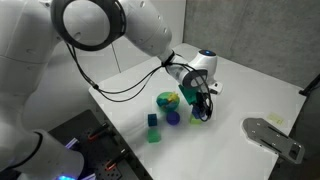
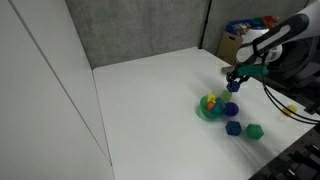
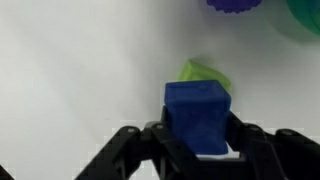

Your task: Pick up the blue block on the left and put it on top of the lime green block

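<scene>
Wrist view: jaws clamp blue block [image 3: 198, 117] (lime green block [image 3: 205, 73] just beyond).

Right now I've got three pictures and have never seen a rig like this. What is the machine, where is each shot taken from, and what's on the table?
The machine is a white robot arm that ends in a two-finger gripper. Two pictures come from cameras standing outside the robot, looking at the same white table from different places. The third comes from a camera on the wrist, looking out past the fingers. In that wrist view the gripper is shut on a blue block, and a lime green block lies just beyond it. Also on the table are a round green bowl with toys in it, a purple piece, a teal block and a dark green block.
</scene>
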